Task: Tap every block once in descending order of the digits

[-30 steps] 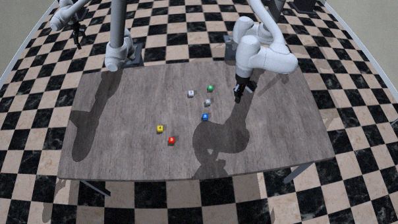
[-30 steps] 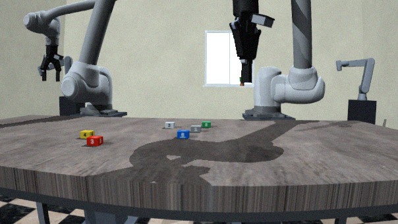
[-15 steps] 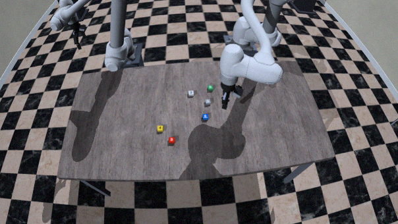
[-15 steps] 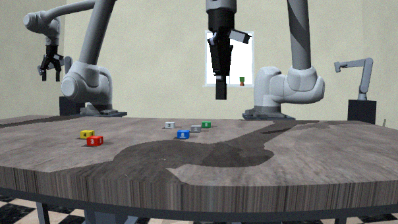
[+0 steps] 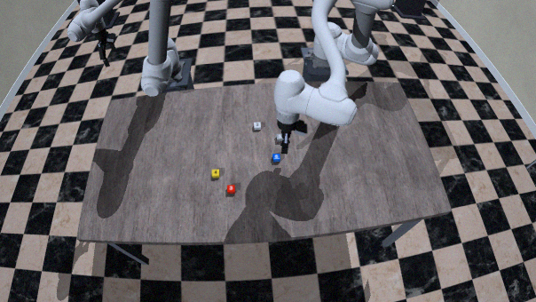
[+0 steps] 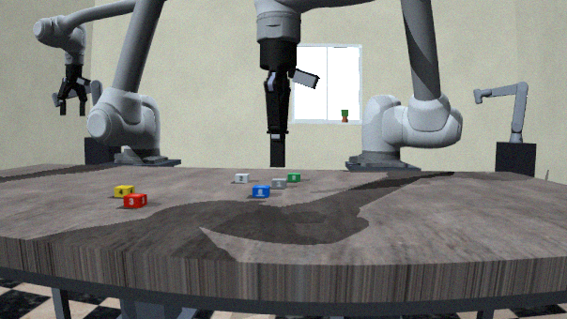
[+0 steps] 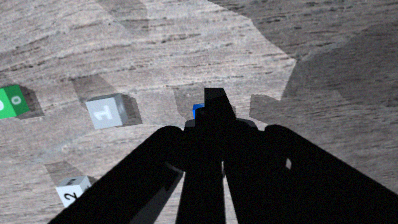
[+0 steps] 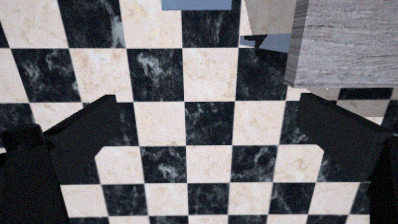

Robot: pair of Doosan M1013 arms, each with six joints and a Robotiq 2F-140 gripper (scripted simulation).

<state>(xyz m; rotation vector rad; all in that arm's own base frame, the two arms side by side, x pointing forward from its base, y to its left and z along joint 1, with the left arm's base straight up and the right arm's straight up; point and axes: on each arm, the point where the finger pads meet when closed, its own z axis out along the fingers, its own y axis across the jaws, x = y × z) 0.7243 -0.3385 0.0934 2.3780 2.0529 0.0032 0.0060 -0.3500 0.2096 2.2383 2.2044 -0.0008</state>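
My left gripper (image 5: 284, 152) (image 6: 277, 165) (image 7: 213, 103) is shut and empty, its tips above the table close to the blue block (image 5: 276, 157) (image 6: 261, 191) (image 7: 198, 106), not touching it. The blue block's digit is unclear, and the fingers partly hide it in the left wrist view. A yellow 4 (image 5: 216, 174) (image 6: 123, 191) and red 3 (image 5: 231, 189) (image 6: 135, 201) stand apart from it. A white 2 (image 5: 257, 126) (image 6: 242, 178) (image 7: 72, 191), grey 1 (image 5: 279, 139) (image 6: 279, 183) (image 7: 106, 111) and green 0 (image 6: 294, 177) (image 7: 12, 101) stand farther back. My right gripper (image 6: 72, 113) (image 8: 208, 110) is open and empty, off the table.
The wooden table (image 5: 169, 200) (image 6: 422, 235) carries all the blocks. The grey block stands just behind the blue one, close to the left gripper. The left arm's shadow falls across the table's front. The right arm's base stands behind the table's back left.
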